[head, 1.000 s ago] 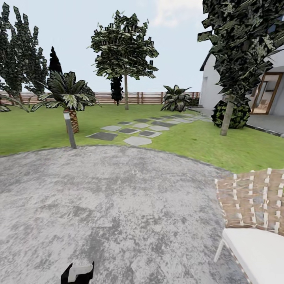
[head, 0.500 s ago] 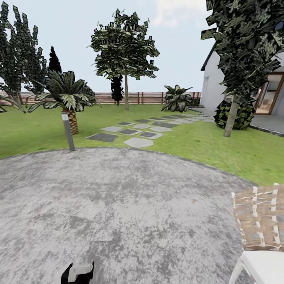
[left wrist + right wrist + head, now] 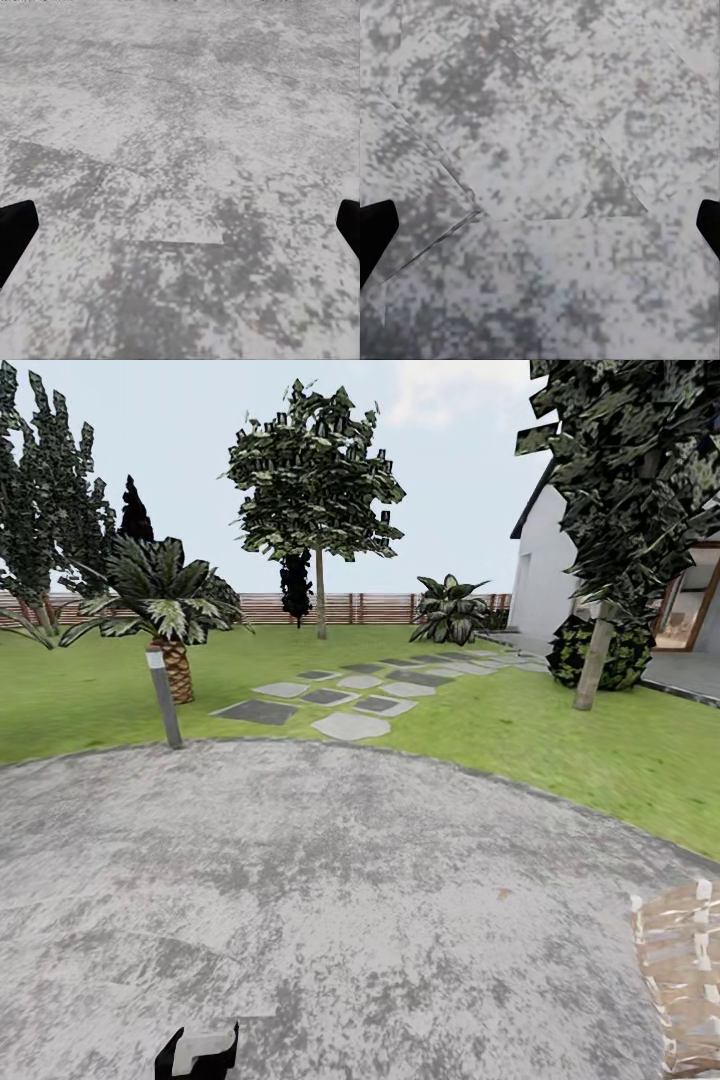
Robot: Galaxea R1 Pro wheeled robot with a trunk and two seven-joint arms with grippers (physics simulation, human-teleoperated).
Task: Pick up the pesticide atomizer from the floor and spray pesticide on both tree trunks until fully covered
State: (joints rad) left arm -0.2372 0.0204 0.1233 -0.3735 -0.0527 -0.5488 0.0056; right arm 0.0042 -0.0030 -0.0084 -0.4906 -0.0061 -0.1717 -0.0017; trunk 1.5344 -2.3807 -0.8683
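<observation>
The pesticide atomizer is out of view. I stand on grey mottled paving (image 3: 300, 900) facing the green lawn (image 3: 80, 695). One leafy tree (image 3: 318, 470) rises at the far side of the grass on a pale trunk (image 3: 320, 595). A second tree (image 3: 635, 470) stands at the right by the house, with its trunk (image 3: 594, 660) on the grass. My left gripper (image 3: 180, 232) hangs open over bare paving, its dark fingertips (image 3: 15, 229) wide apart. A white-and-black part of the left arm (image 3: 197, 1052) pokes in at the bottom of the head view. My right gripper (image 3: 540, 229) is open too, above paving.
A short lamp post (image 3: 163, 695) stands at the paving's edge beside a low palm (image 3: 165, 600). Stepping stones (image 3: 330, 705) cross the grass. A woven chair (image 3: 685, 970) sits at the near right. A slat fence (image 3: 380, 607) and the white house (image 3: 545, 580) close the back.
The whole head view has shifted: the woven chair has slid right and down toward the frame's corner and the lawn looks nearer, so the camera moved. Both grippers stay open.
</observation>
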